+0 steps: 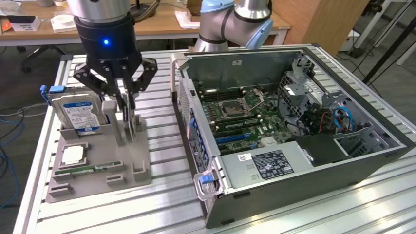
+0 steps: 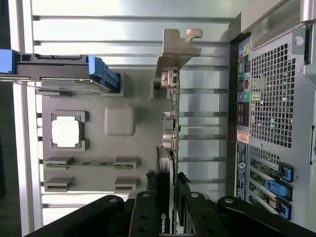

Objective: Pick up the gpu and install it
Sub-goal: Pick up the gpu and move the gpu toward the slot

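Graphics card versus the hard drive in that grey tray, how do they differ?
The graphics card is a thin board with a silver end bracket, while the hard drive is a thick box with a blue-white label. The gripper is clamped on the graphics card, and the hard drive stands untouched. The hard drive has blue side rails and the graphics card has none. Both stand upright in the grey tray.

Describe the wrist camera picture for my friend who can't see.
The tool grips the gpu, which stands on edge in a grey tray beside the computer case. A hard drive sits in the tray too.
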Available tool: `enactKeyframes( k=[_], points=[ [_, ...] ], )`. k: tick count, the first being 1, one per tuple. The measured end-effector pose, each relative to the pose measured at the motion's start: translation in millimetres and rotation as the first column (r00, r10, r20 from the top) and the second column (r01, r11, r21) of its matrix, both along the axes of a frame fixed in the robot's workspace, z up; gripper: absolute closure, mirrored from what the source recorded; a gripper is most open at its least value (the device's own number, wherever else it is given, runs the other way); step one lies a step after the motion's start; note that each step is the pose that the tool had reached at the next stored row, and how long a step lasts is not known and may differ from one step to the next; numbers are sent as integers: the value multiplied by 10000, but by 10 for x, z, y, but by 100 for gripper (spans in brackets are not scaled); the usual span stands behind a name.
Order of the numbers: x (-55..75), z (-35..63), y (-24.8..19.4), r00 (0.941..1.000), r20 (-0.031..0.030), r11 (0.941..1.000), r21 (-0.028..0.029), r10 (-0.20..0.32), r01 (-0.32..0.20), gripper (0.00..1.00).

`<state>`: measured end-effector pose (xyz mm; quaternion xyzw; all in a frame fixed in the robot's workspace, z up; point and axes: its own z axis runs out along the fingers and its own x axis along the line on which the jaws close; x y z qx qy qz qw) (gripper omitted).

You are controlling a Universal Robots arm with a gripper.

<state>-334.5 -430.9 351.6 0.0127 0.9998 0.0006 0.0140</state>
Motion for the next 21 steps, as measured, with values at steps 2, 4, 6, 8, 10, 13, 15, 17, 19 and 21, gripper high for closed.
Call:
enactKeyframes(
  k=[2,4,6,8,10,13,15,17,19,21],
  points=[
    [0,26,0,10000,0,10000,0,0,0,74],
    [0,51,0,10000,0,10000,0,0,0,74],
    [0,79,0,10000,0,10000,0,0,0,74],
    [0,109,0,10000,1,10000,1,0,0,74],
    [0,139,0,10000,0,10000,0,0,0,74],
    [0,182,0,10000,-1,10000,0,0,0,74],
    [0,210,0,10000,0,10000,0,0,0,74],
    [0,237,0,10000,0,10000,0,0,0,74],
    [0,263,0,10000,0,10000,0,0,0,74],
    [0,290,0,10000,1,10000,0,0,0,74]
  ],
)
